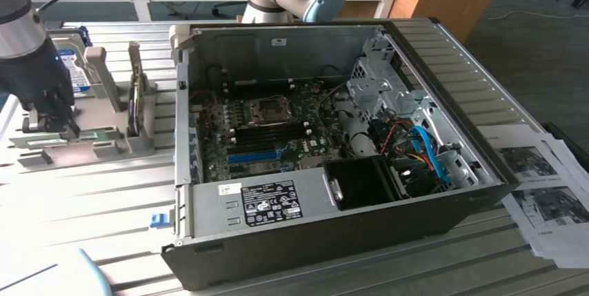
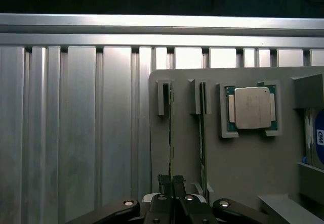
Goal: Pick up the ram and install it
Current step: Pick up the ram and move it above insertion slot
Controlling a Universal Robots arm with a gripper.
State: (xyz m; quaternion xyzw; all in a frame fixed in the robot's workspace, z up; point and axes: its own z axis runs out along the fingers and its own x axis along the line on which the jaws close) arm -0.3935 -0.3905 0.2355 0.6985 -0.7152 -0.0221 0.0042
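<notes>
While the ram (image 2: 170, 128) stands slotted, gripper (image 2: 171, 180) clamps it.

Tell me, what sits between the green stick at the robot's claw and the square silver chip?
A second green stick stands on edge between the first stick and the chip, seen in the wrist view.

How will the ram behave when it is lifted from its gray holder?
Probably stiff and light: the ram is a thin board standing on edge in the holder. It may jam if tilted while lifted. The gripper pinches only a narrow spot, so it might pivot.
</notes>
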